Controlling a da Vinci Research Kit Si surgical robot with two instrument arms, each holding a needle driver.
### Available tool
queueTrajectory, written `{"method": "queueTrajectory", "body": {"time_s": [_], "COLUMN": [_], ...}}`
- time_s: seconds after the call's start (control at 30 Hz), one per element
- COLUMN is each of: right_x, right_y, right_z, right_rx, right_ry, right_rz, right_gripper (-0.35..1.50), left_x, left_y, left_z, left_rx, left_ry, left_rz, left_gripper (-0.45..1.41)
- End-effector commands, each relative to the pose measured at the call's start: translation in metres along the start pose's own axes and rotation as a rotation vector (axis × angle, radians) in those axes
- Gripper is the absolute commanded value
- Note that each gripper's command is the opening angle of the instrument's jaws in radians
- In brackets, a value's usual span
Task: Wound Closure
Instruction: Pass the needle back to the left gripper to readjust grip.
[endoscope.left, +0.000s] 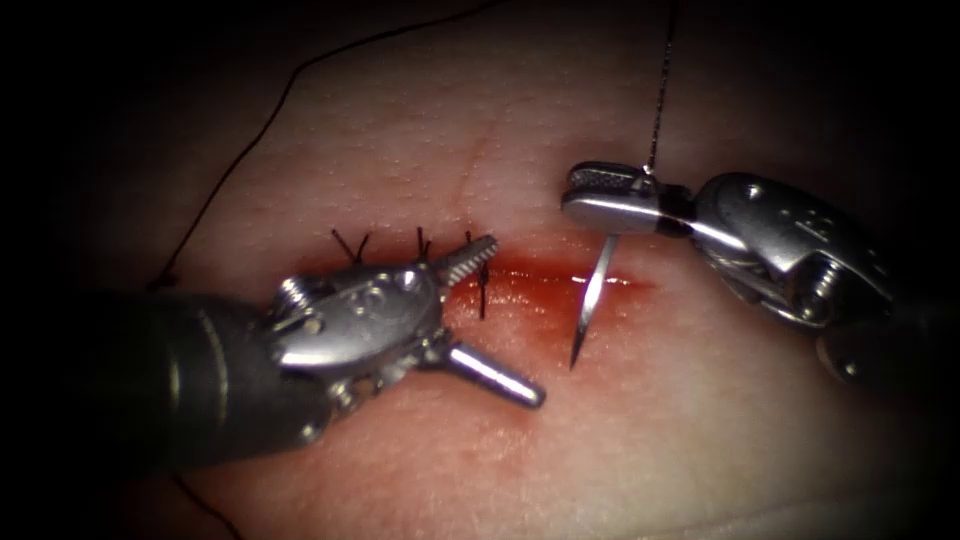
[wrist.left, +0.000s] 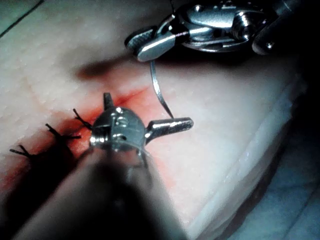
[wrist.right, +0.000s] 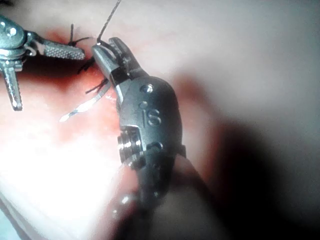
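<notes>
Left gripper (endoscope.left: 495, 318) agape — needle (endoscope.left: 590, 300) rightward

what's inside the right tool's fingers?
The right tool is shut on the curved steel needle near its thread end, tip free above the red cut; the gripped stretch is hidden.

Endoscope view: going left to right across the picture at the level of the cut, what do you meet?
Left tool, jaws open and holding nothing → needle, tip free above the tissue → right tool, shut on the needle near its thread end.
</notes>
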Motion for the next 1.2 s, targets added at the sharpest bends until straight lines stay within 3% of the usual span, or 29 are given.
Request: {"method": "queueTrajectory", "body": {"time_s": [0.03, 0.27, 0.7, 0.83, 1.07, 1.13, 1.2], "right_x": [-0.0006, -0.0006, 0.0002, 0.0003, 0.0003, 0.0003, 0.0003], "right_y": [-0.0002, -0.0017, -0.0034, -0.0037, -0.0037, -0.0037, -0.0037], "right_z": [0.0006, 0.0015, 0.003, 0.0031, 0.0032, 0.0032, 0.0032], "right_rx": [0.008, 0.039, 0.073, 0.076, 0.075, 0.078, 0.072], "right_ry": [0.011, 0.05, 0.086, 0.088, 0.09, 0.089, 0.084], "right_rz": [-0.01, -0.117, -0.139, -0.137, -0.131, -0.101, -0.066], "right_gripper": [-0.35, -0.35, -0.35, -0.35, -0.33, 0.0, 0.47], "left_x": [0.0, 0.0005, -0.0005, -0.0009, 0.0, 0.0, 0.0001], "left_y": [-0.0004, -0.0015, -0.0033, -0.0036, -0.0038, -0.0036, -0.0035], "left_z": [0.0007, 0.0023, 0.0032, 0.0034, 0.0028, 0.0028, 0.0027], "left_rx": [0.0, -0.035, -0.066, -0.117, -0.169, -0.174, -0.182], "left_ry": [0.001, -0.021, -0.089, -0.118, -0.158, -0.16, -0.157], "left_rz": [-0.01, -0.115, -0.177, -0.22, -0.288, -0.291, -0.302], "left_gripper": [1.13, 1.13, 0.84, -0.42, -0.45, -0.45, -0.45]}}
